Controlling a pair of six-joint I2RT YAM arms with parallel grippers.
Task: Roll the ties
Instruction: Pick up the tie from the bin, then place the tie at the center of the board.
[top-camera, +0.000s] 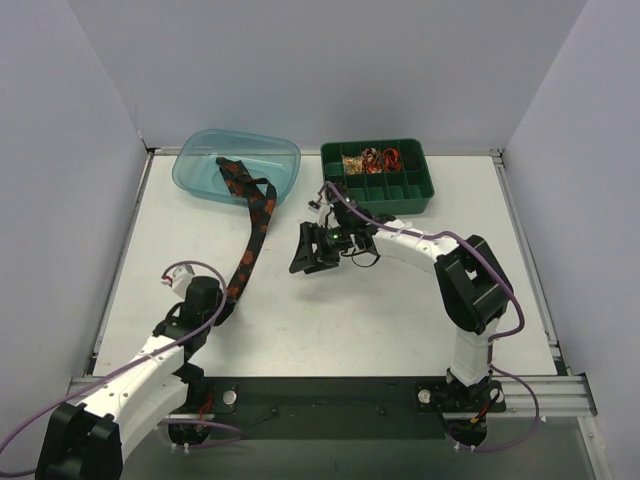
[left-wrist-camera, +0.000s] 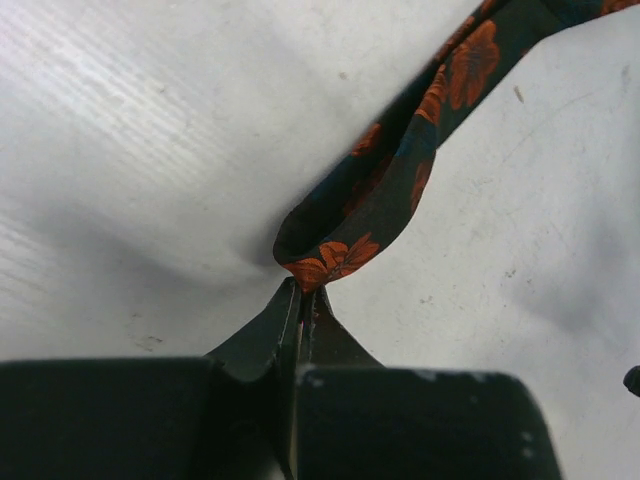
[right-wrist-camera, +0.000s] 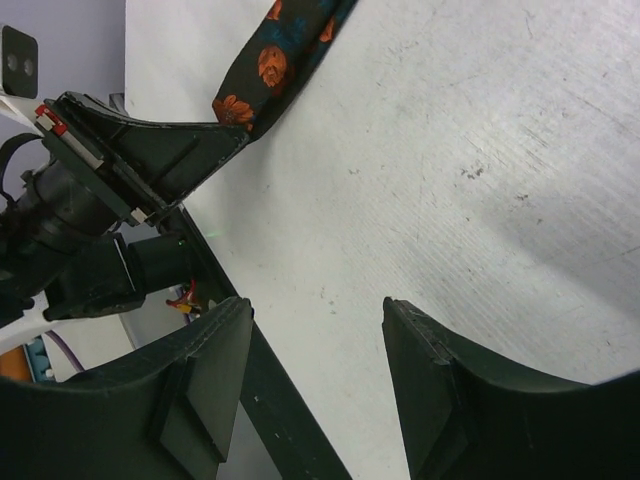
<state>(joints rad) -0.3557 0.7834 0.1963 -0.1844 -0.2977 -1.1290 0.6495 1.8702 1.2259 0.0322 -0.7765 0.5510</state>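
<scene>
One tie (top-camera: 252, 232), black with orange flowers, runs from inside the blue tub (top-camera: 283, 150) down across the table to my left gripper (top-camera: 228, 303). In the left wrist view the left gripper (left-wrist-camera: 304, 292) is shut on the tie's (left-wrist-camera: 400, 170) folded lower end, held just above the table. My right gripper (top-camera: 306, 256) is open and empty, hovering over the table to the right of the tie. In the right wrist view its jaws (right-wrist-camera: 315, 325) stand wide apart over bare table, with the tie (right-wrist-camera: 268, 68) and the left gripper (right-wrist-camera: 130, 150) at upper left.
A green compartment tray (top-camera: 412, 196) stands at the back right, with rolled orange-patterned fabric (top-camera: 370, 158) in its far cells. Purple cables run along both arms. Grey walls close in the table on three sides.
</scene>
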